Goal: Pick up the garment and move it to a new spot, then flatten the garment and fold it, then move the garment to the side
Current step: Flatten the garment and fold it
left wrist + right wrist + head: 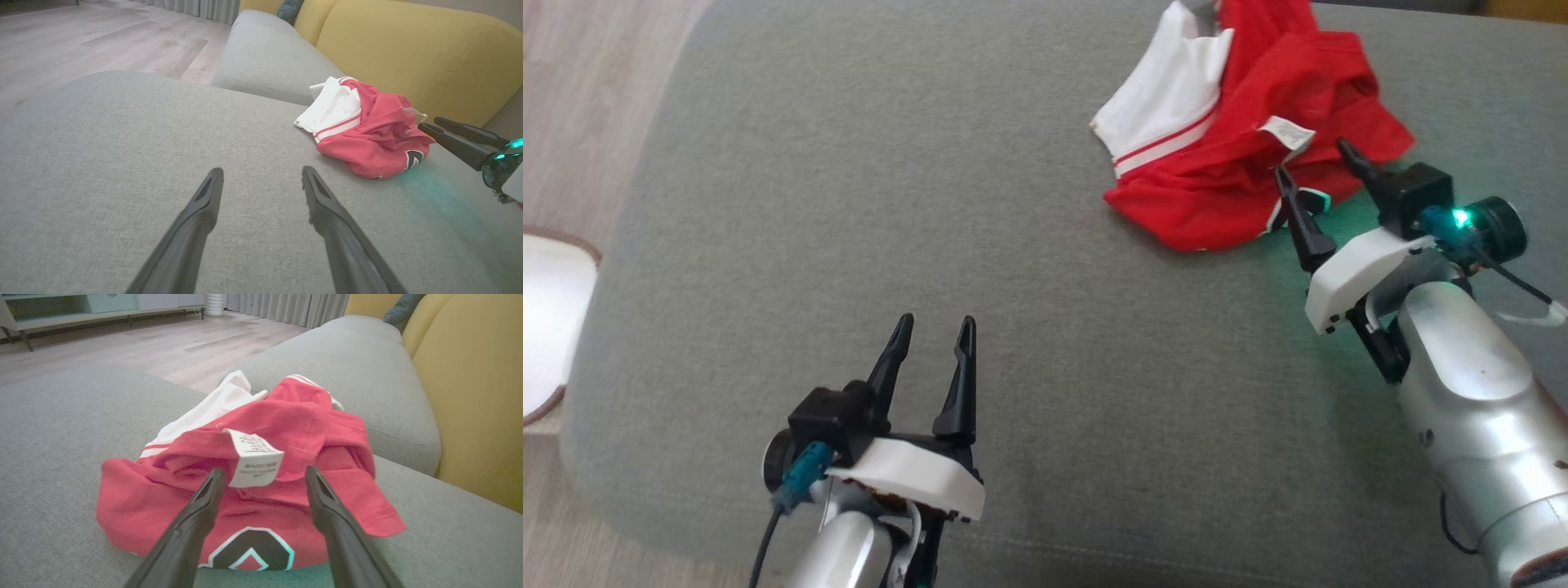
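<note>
Both jaws wide apart, empty; right jaws at garment [1262,106], left jaws over cushion [915,204].

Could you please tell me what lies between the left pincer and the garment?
Only bare grey cushion separates the left pincer from the garment, seen in the head view.

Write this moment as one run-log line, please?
garment: crumpled on grey cushion | right end effector: open at garment, gripping nothing | left end effector: open above cushion
</note>
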`<state>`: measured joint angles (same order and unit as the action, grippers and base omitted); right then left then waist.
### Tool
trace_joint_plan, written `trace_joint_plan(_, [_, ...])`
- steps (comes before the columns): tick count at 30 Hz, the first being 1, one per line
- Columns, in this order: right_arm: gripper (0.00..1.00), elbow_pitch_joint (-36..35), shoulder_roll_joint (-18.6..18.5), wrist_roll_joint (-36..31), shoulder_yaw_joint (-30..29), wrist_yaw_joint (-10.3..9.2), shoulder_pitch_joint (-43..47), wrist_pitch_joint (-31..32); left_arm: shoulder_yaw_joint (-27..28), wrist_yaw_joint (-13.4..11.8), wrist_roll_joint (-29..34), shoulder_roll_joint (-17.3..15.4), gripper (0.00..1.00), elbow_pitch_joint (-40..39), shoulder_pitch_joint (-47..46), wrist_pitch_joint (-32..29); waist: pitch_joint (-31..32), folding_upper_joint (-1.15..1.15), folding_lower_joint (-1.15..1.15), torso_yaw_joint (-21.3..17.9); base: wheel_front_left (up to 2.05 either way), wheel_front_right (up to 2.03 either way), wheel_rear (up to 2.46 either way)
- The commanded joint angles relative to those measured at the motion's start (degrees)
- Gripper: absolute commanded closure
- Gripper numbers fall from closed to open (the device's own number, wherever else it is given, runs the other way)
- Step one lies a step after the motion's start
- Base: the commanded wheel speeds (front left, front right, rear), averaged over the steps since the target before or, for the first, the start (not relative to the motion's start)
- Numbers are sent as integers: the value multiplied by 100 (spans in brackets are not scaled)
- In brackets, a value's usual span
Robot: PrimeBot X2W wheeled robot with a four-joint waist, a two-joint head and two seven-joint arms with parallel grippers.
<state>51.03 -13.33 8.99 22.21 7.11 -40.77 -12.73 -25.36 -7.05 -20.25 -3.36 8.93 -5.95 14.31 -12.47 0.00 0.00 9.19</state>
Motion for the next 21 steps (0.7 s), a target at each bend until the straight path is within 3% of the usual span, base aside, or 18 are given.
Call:
trace_joint_plan(1, [0, -143, 42, 13, 89, 37, -132, 12, 158, 11, 35, 5, 0, -163, -86, 69, -21, 0, 0, 55, 0, 0, 0])
trace_joint_plan(5, [0, 71, 6, -1, 199, 37, -308, 87, 153, 12, 31, 12, 0, -142, -104, 69, -52, 0, 0, 281, 0, 0, 0])
trace_joint_plan(6, [18, 116, -6, -10, 174, 37, -354, 73, 158, 4, 32, 14, 0, -147, -102, 69, -57, 0, 0, 312, 0, 0, 0])
trace_joint_plan(7, [53, 160, -11, -33, 164, 37, -395, 60, 167, -5, 32, 15, 0, -154, -97, 69, -59, 0, 0, 332, 0, 0, 0])
trace_joint_plan(9, [96, 231, -3, -61, 126, 37, -469, 31, 193, -10, 31, 16, 0, -162, -85, 69, -62, 0, 0, 348, 0, 0, 0])
trace_joint_plan(10, [100, 264, 5, -81, 114, 37, -497, 18, 204, -16, 35, 16, 0, -164, -77, 69, -60, 0, 0, 342, 0, 0, 0])
trace_joint_plan(21, [100, 11, 193, -172, 105, 37, -422, -155, 259, -15, 55, 8, 0, -140, -32, 69, 70, 0, 0, -128, 0, 0, 0])
